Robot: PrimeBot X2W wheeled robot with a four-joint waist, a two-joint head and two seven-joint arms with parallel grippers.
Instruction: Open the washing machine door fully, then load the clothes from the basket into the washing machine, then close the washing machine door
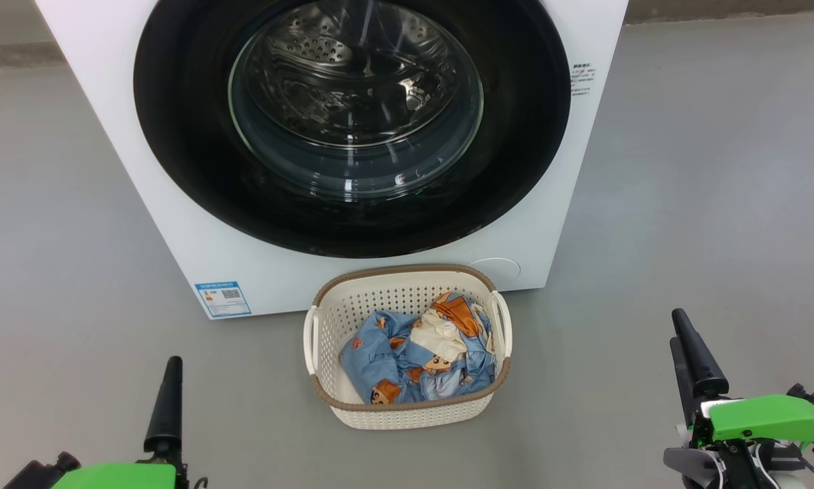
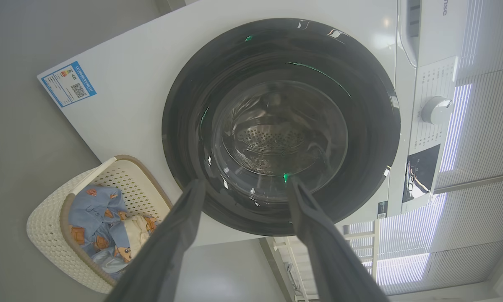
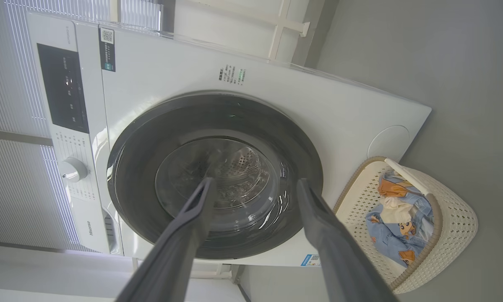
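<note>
While the door [image 1: 352, 129] is shut | basket [image 1: 407, 414] before it | left end effector [image 2: 245, 181], right end effector [image 3: 255, 180] wide

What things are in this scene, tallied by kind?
washing machine: 1
washing machine door: 1, shut
basket: 1
clothes: 1 heap, in the basket
grippers: 2, left gripper, right gripper
total: 6

A laundry corner here, plain and tidy: a big white front-loading washing machine [image 1: 196, 258] stands on a smooth grey floor [image 1: 719, 204], and a small cream perforated plastic basket [image 1: 407, 414] of light blue printed clothes [image 1: 393, 360] sits just in front of it. Behind the machine, white slatted window blinds [image 2: 486, 138] glow with daylight. Home or test room, can't tell.
</note>
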